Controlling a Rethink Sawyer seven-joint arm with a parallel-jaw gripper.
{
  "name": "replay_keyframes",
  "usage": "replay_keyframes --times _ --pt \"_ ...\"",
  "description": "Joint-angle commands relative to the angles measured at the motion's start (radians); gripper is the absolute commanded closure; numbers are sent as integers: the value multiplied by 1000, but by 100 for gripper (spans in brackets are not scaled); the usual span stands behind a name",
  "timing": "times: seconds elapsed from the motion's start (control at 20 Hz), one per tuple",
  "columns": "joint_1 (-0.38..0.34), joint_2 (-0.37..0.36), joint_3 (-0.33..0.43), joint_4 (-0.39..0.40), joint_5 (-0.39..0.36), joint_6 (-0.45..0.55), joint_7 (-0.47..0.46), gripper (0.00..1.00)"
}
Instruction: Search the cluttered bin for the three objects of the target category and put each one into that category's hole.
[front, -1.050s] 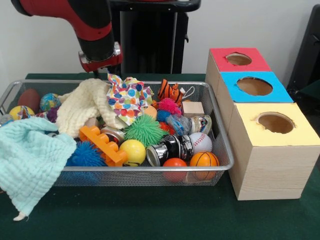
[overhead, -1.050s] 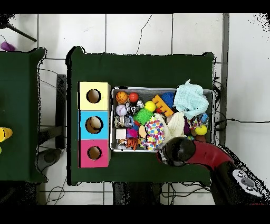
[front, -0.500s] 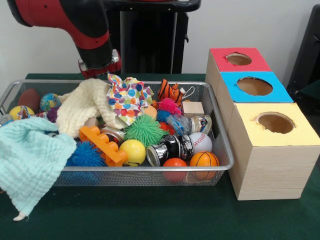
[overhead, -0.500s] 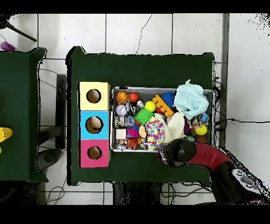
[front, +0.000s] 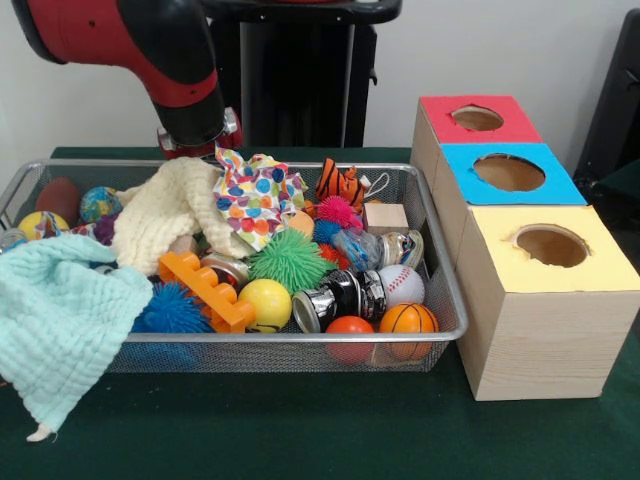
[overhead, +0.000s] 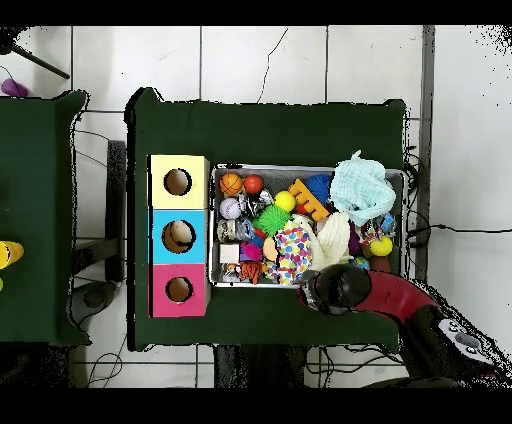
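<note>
The red and black arm (front: 150, 60) reaches down behind the far rim of the wire mesh bin (front: 300, 345), and its claw (front: 200, 140) is hidden behind the cloths there, so whether it is open or closed, or has hold of anything, cannot be told; in the overhead view only the round wrist shows, at the bin's edge beside the polka-dot cloth (overhead: 292, 250). The bin sits on the green tabletop (front: 300, 430) and is crowded: a mint-green cloth (front: 60, 320) hangs over its near left corner, a cream cloth (front: 165, 215) lies in the middle just beside the polka-dot one, and around them lie an orange toy brick (front: 205, 290), a green spiky ball (front: 290, 260), a yellow ball (front: 265, 303), a blue spiky ball (front: 170, 312), a shiny can (front: 340, 297), a baseball (front: 401, 284), a small basketball (front: 408, 320), an orange ball (front: 349, 328), a wooden cube (front: 385, 217) and a tiger-striped toy (front: 338, 183). Just beside the bin stand three wooden boxes in a row, each with a round hole in its top: yellow (front: 550, 262), blue (front: 510, 172) and red (front: 475, 118).
</note>
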Motion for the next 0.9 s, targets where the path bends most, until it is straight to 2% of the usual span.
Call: replay_keyframes --times 0.05,0.4,0.6,0.65,0.9 --pt "-30 118 122 -168 -60 -177 -12 0" --pt "-43 149 124 -164 -62 -214 9 0" --pt "-60 161 147 -166 -68 -220 -12 0" --pt "-65 162 153 -164 -73 -228 -12 100" --pt "-66 159 153 -161 -78 -233 -2 100"
